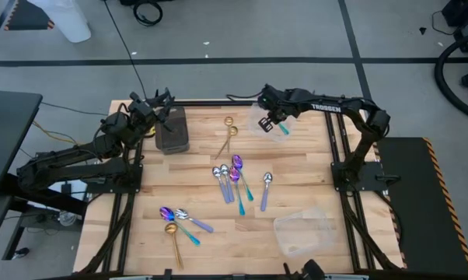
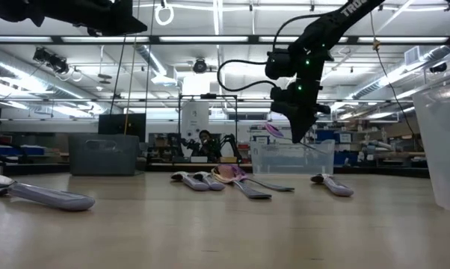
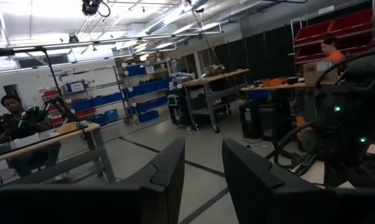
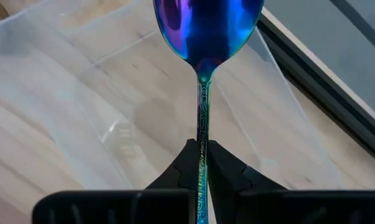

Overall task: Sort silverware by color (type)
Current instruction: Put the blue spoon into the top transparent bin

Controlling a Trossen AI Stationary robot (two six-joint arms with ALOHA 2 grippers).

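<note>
Iridescent purple-blue spoon [image 4: 203,37] is pinched by its teal handle in the right gripper [image 4: 200,158], jaws narrow, bowl pointing forward, directly above the clear plastic container [image 1: 267,124]. Left gripper [image 3: 203,174], half-spread and holding nothing, waits over the dark grey tray [image 1: 172,131].

- Your right arm reaches in from the table's right side, elbow bent, forearm stretched across the far edge toward the middle.
- Your right gripper [image 1: 279,123] hangs above the table, fingers [image 4: 186,167] pinched tight on an iridescent spoon [image 4: 203,37] by its handle, bowl pointing away from the wrist.
- Your left arm sits folded at the far left corner, wrist raised.
- Your left gripper [image 3: 202,171] points out level into the room, fingers parted, nothing between them.
</note>
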